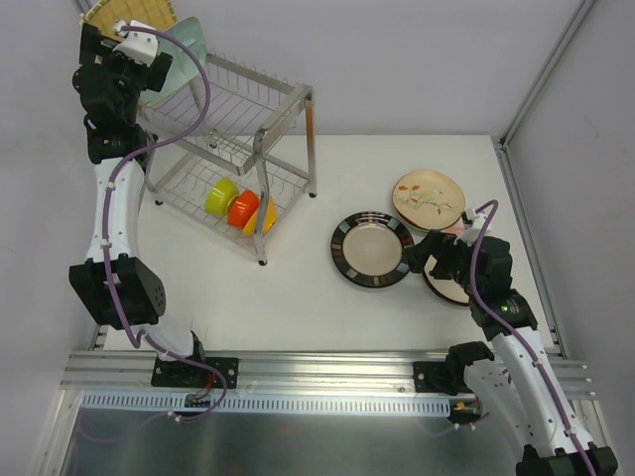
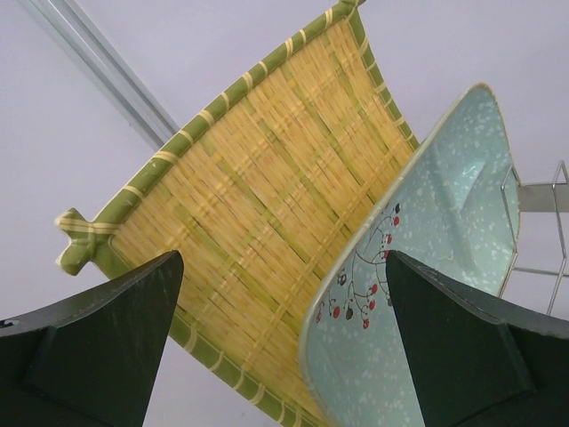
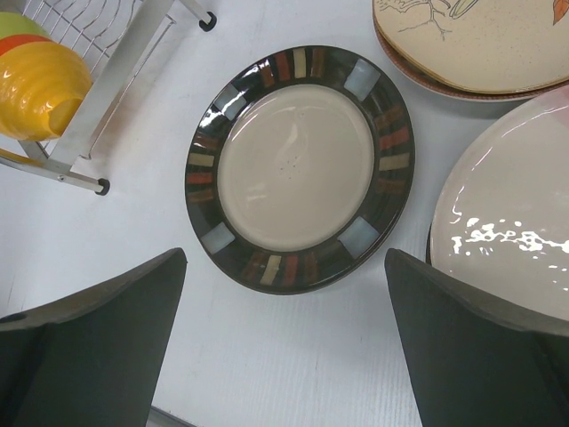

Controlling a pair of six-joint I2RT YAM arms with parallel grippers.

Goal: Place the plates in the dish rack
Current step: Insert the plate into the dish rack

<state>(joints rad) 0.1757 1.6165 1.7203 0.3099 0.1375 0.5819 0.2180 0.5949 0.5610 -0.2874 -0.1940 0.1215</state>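
The silver wire dish rack (image 1: 288,94) stands at the back left. A square yellow woven plate (image 1: 134,15) and a pale teal plate (image 1: 187,45) stand on edge at its upper left end. My left gripper (image 1: 134,55) is open right in front of them. In the left wrist view the woven plate (image 2: 258,187) and the teal plate (image 2: 436,249) fill the space beyond the open gripper (image 2: 283,258). My right gripper (image 1: 422,256) is open and empty above the table, just right of the dark-rimmed cream plate (image 1: 371,249), which also shows in the right wrist view (image 3: 298,169).
A cream floral plate (image 1: 429,198) lies on another plate behind the right gripper. A glossy pale plate (image 3: 507,240) lies to its right. Green (image 1: 220,195), orange (image 1: 243,208) and yellow (image 1: 260,218) bowls sit in the rack's lower tier. A rack leg (image 3: 98,107) stands left of the dark-rimmed plate.
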